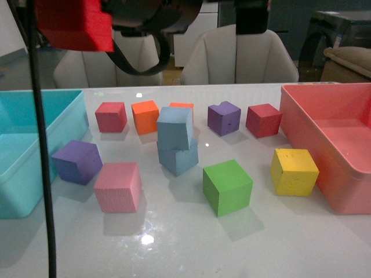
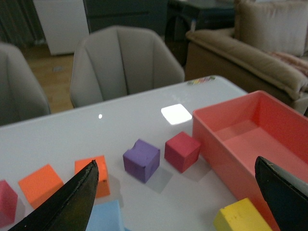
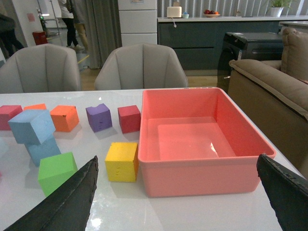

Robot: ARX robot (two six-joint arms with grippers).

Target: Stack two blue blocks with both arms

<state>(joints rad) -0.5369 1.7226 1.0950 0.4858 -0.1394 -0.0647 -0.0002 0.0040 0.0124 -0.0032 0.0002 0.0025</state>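
In the front view, one pale blue block (image 1: 175, 127) rests slightly askew on top of the other blue block (image 1: 178, 156) at the table's middle. The same stack shows in the right wrist view, upper block (image 3: 32, 126) on lower block (image 3: 42, 149). A corner of a blue block (image 2: 103, 216) also shows in the left wrist view. My left gripper (image 2: 176, 162) is open, high above the table, with nothing between its fingers (image 2: 67, 202). My right gripper (image 3: 177, 158) is open too, raised in front of the pink bin and holding nothing.
A teal bin (image 1: 23, 174) stands at the left and a pink bin (image 1: 324, 174) at the right. Around the stack lie purple (image 1: 76, 161), pink (image 1: 119, 186), green (image 1: 227, 186), yellow (image 1: 294, 171), orange (image 1: 145, 116) and crimson (image 1: 111, 116) cubes. A black cable (image 1: 43, 174) hangs at the front left.
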